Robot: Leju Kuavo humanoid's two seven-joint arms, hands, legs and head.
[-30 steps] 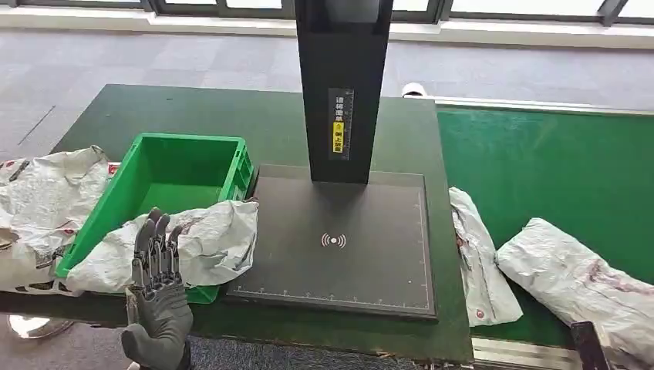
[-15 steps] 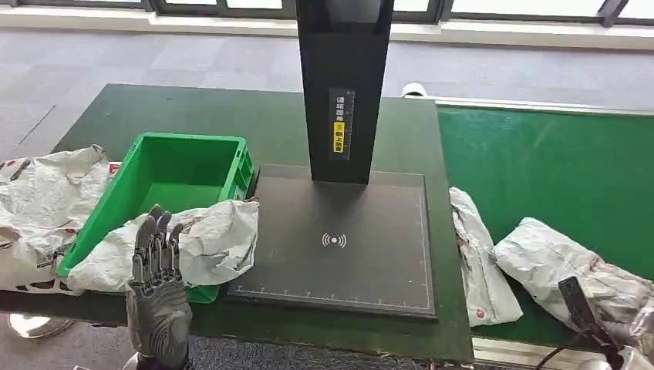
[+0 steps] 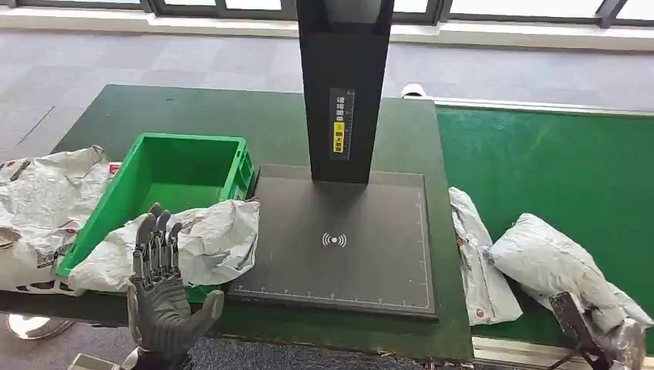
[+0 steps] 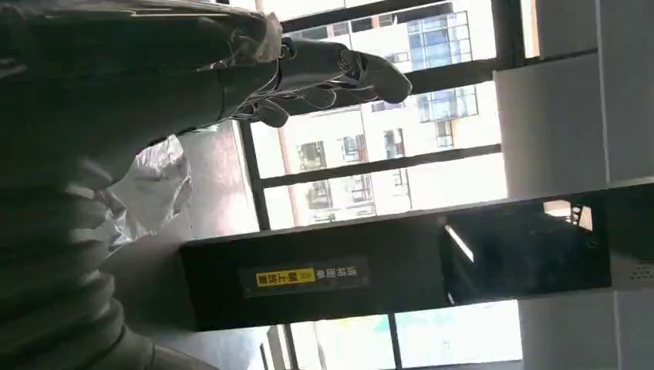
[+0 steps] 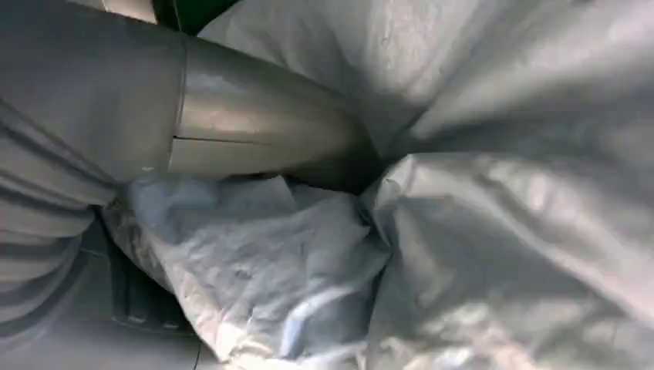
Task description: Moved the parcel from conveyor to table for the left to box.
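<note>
Pressing hand: the right hand (image 3: 609,343) sits at the 5 o'clock corner of the head view, against the near end of a grey parcel (image 3: 559,274) on the green conveyor (image 3: 540,162). In the right wrist view the thumb (image 5: 254,131) digs into the crumpled wrap (image 5: 478,231); whether the fingers are closed around it I cannot tell.
Parcel place: on the conveyor at 4 o'clock, just beside a flatter bag (image 3: 478,266) that lies along the table edge at the belt.
Left hand: the left hand (image 3: 160,297) stands upright at 7 o'clock, palm showing, fingers straight and together, thumb out, holding nothing.
Bin: a green bin (image 3: 166,181) at 9 o'clock, with a grey bag (image 3: 208,243) draped over its near rim, just beyond the left fingertips.
Table: dark green table (image 3: 231,116) carrying a black pad (image 3: 339,239) at centre and a black post (image 3: 343,85) at 12 o'clock.
Extra bags: more crumpled bags (image 3: 38,208) heaped at 9 o'clock, left of the bin.
</note>
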